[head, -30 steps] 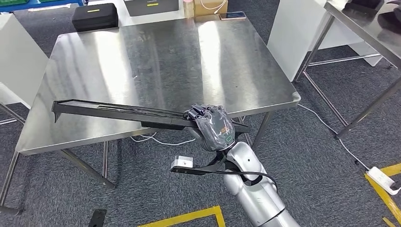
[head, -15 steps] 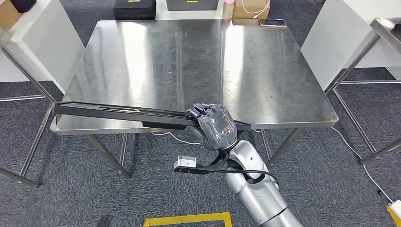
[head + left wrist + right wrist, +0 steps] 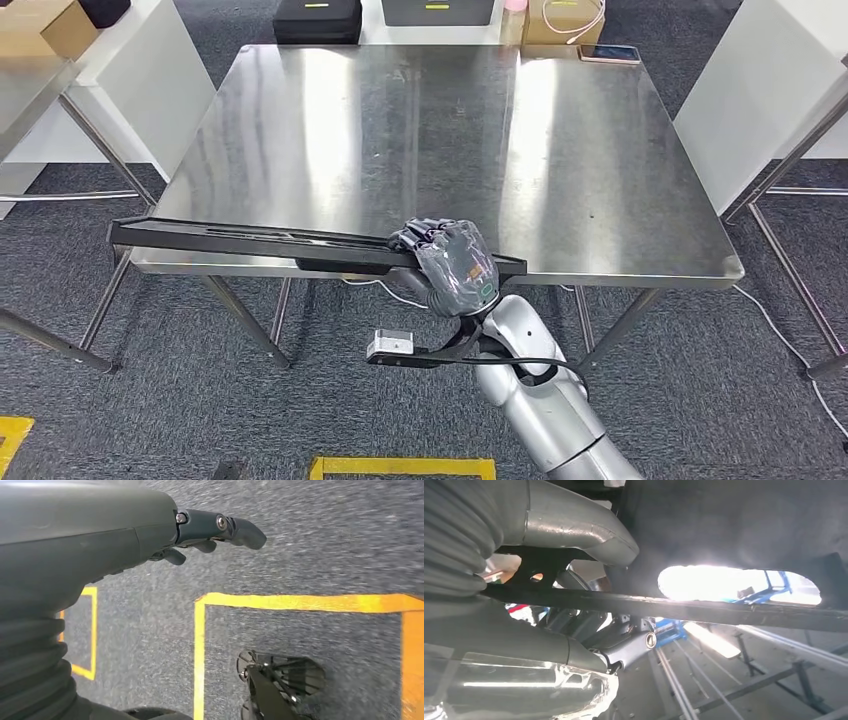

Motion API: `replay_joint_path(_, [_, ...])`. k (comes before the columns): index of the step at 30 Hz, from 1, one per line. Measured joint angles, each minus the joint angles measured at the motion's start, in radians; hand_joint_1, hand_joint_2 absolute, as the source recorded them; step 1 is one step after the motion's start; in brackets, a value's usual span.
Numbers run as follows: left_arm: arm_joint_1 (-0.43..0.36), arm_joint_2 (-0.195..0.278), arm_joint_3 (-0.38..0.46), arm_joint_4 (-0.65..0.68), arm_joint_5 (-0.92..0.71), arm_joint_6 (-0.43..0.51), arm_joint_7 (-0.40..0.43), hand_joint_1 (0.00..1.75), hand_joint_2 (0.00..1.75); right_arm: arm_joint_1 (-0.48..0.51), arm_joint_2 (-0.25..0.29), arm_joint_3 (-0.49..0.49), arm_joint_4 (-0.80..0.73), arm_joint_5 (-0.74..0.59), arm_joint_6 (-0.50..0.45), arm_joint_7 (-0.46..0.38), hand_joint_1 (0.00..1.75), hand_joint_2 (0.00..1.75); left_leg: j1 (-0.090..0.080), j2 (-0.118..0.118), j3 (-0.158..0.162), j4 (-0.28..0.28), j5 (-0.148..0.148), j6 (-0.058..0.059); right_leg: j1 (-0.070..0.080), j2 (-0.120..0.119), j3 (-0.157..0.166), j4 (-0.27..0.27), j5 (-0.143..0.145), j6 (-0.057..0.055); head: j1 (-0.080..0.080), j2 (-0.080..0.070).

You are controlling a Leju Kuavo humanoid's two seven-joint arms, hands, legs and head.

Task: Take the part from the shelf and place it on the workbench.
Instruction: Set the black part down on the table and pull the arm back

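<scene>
In the head view a bare steel surface [image 3: 450, 150] stands on grey carpet, its near edge crossed by the long black part [image 3: 250, 240] clamped in the right hand [image 3: 455, 262], while the left wrist view shows the left hand [image 3: 100, 535] empty, fingers apart, over yellow floor tape [image 3: 300, 602], and the right wrist view is too glare-washed to read beyond the part.

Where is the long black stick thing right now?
The long black part is in the right hand, stretching left along the near edge of the steel workbench.
</scene>
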Motion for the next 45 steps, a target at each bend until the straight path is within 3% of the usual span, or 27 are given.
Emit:
replay_joint_path(1, [0.001,0.0,0.002,0.0,0.0,-0.002,0.002,0.0,1.75,-0.001,0.0,0.0,0.003,0.0,-0.005,0.0,1.75,1.75,0.0,0.001,0.013,-0.027,0.023,0.002,0.0,-0.003,0.001,0.0,-0.001,0.0,0.0,0.0])
replay_joint_path(4, [0.0,0.0,0.006,0.0,0.0,-0.004,0.002,0.0,1.75,-0.011,0.001,0.0,0.01,0.001,-0.021,0.006,1.75,1.75,-0.004,0.01,0.114,-0.221,0.103,0.015,0.005,-0.007,0.004,0.0,-0.006,0.005,0.001,0.0])
replay_joint_path(6, [-0.001,0.0,0.009,0.0,0.0,-0.004,0.002,0.0,1.75,-0.016,0.002,0.0,0.013,0.002,-0.03,0.009,1.75,1.75,-0.012,0.014,0.142,-0.274,0.107,0.024,0.01,-0.009,0.004,0.0,-0.01,0.013,0.002,0.0])
replay_joint_path(10, [-0.002,-0.001,0.013,0.001,-0.005,-0.004,0.004,0.0,1.75,-0.02,0.002,0.001,0.017,0.005,-0.037,0.012,1.75,1.75,-0.01,0.005,0.154,-0.287,0.109,0.048,0.011,-0.009,-0.007,0.026,-0.027,0.029,0.004,0.0])
replay_joint_path(13, [-0.004,-0.002,0.014,0.001,-0.008,-0.004,0.004,0.0,1.75,-0.02,-0.002,0.001,0.023,0.005,-0.04,0.014,1.75,1.75,-0.009,-0.002,0.165,-0.29,0.105,0.063,0.007,-0.001,-0.101,0.207,-0.094,0.023,0.009,0.0])
replay_joint_path(14, [-0.004,-0.002,0.014,0.001,-0.008,-0.004,0.004,0.0,1.75,-0.018,-0.005,0.001,0.026,0.005,-0.041,0.014,1.75,1.75,-0.01,-0.006,0.167,-0.29,0.103,0.064,0.006,0.0,-0.139,0.267,-0.11,0.024,0.011,0.0])
replay_joint_path(15, [-0.003,-0.003,0.014,0.001,-0.008,-0.004,0.004,0.0,1.75,-0.016,-0.006,0.002,0.028,0.005,-0.041,0.014,1.75,1.75,-0.01,-0.01,0.17,-0.29,0.099,0.064,0.006,0.001,-0.161,0.293,-0.109,0.029,0.012,0.0])
replay_joint_path(16, [-0.003,-0.003,0.014,0.001,-0.008,-0.004,0.004,0.0,1.75,-0.014,-0.008,0.002,0.031,0.006,-0.041,0.014,1.75,1.75,-0.01,-0.015,0.175,-0.289,0.095,0.063,0.006,0.002,-0.164,0.281,-0.091,0.037,0.013,0.0])
replay_joint_path(18, [-0.003,-0.004,0.014,0.001,-0.009,-0.004,0.005,0.0,1.75,-0.015,-0.01,0.002,0.033,0.007,-0.042,0.016,1.75,1.75,-0.01,-0.023,0.187,-0.289,0.085,0.057,0.006,0.002,-0.117,0.154,-0.02,0.051,0.014,0.0])
replay_joint_path(20, [-0.003,-0.005,0.014,0.001,-0.01,-0.005,0.007,0.0,1.75,-0.016,-0.011,0.003,0.034,0.012,-0.043,0.017,1.75,1.75,-0.015,-0.029,0.197,-0.288,0.074,0.048,0.009,0.004,-0.063,0.033,0.03,0.051,0.013,0.0])
replay_joint_path(21, [-0.003,-0.005,0.015,0.002,-0.01,-0.005,0.008,0.0,1.75,-0.017,-0.011,0.003,0.035,0.014,-0.044,0.018,1.75,1.75,-0.017,-0.03,0.198,-0.287,0.069,0.044,0.011,0.004,-0.051,0.007,0.039,0.046,0.012,0.0])
replay_joint_path(24, [-0.003,-0.005,0.015,0.002,-0.011,-0.005,0.013,0.0,1.75,-0.018,-0.011,0.003,0.036,0.019,-0.045,0.02,1.75,1.75,-0.011,-0.027,0.199,-0.285,0.058,0.027,0.009,0.005,-0.044,-0.001,0.034,0.026,0.011,0.0])
replay_joint_path(26, [-0.003,-0.005,0.016,0.002,-0.012,-0.004,0.014,0.0,1.75,-0.021,-0.01,0.002,0.036,0.02,-0.046,0.02,1.75,1.75,-0.007,-0.017,0.179,-0.238,0.032,0.015,0.002,0.005,-0.031,-0.008,0.029,0.009,0.007,0.0])
replay_joint_path(30, [-0.002,-0.005,0.017,0.002,-0.015,-0.004,0.014,0.0,1.75,-0.023,-0.008,0.002,0.038,0.021,-0.047,0.02,1.75,1.75,0.0,-0.004,0.068,-0.038,-0.044,0.001,0.0,0.004,-0.013,-0.01,0.015,-0.009,0.002,0.0])
replay_joint_path(32, [0.0,-0.005,0.018,0.002,-0.017,-0.003,0.014,0.0,1.75,-0.019,-0.008,0.002,0.04,0.024,-0.048,0.02,1.75,1.75,0.003,-0.002,0.028,-0.001,-0.026,-0.002,0.001,0.005,-0.002,-0.01,0.007,-0.009,0.002,0.0])
replay_joint_path(33, [0.001,-0.005,0.019,0.002,-0.017,-0.003,0.014,0.0,1.75,-0.017,-0.008,0.002,0.041,0.025,-0.048,0.02,1.75,1.75,0.004,-0.001,0.032,-0.033,0.01,-0.002,0.001,0.005,0.005,-0.01,0.001,-0.007,0.001,0.0])
replay_joint_path(35, [0.001,-0.004,0.02,0.002,-0.018,-0.006,0.014,0.0,1.75,-0.017,-0.008,0.002,0.041,0.028,-0.049,0.02,1.75,1.75,0.004,0.005,0.082,-0.164,0.094,0.003,0.002,0.006,0.022,-0.01,-0.012,0.0,0.001,0.0])
replay_joint_path(36, [0.0,-0.003,0.02,0.002,-0.018,-0.014,0.012,0.0,1.75,-0.018,-0.008,0.002,0.042,0.033,-0.052,0.024,1.75,1.75,0.001,0.008,0.107,-0.222,0.115,0.007,0.005,0.006,0.026,-0.009,-0.017,0.005,0.001,0.0])
replay_joint_path(37, [0.0,-0.001,0.02,0.003,-0.018,-0.023,0.009,0.0,1.75,-0.02,-0.008,0.002,0.042,0.043,-0.057,0.034,1.75,1.75,-0.002,0.01,0.124,-0.258,0.122,0.013,0.008,0.006,0.026,-0.009,-0.021,0.011,0.0,0.0])
replay_joint_path(41, [0.007,0.005,0.021,0.003,-0.02,-0.046,0.002,0.0,1.75,-0.027,-0.007,-0.002,0.045,0.103,-0.099,0.108,1.75,1.75,-0.005,0.005,0.143,-0.282,0.109,0.035,0.013,0.002,0.017,0.0,-0.036,0.03,0.002,0.0])
replay_joint_path(43, [0.008,0.007,0.023,0.003,-0.021,-0.047,0.001,0.0,1.75,-0.036,-0.009,-0.008,0.046,0.11,-0.113,0.124,1.75,1.75,-0.002,0.003,0.156,-0.29,0.106,0.05,0.012,0.003,-0.025,0.085,-0.069,0.029,0.004,0.0])
replay_joint_path(45, [0.008,0.01,0.023,0.003,-0.021,-0.048,0.001,0.0,1.75,-0.04,-0.012,-0.011,0.049,0.112,-0.119,0.128,1.75,1.75,-0.005,0.001,0.165,-0.29,0.097,0.06,0.009,0.005,-0.106,0.229,-0.113,0.024,0.007,0.0])
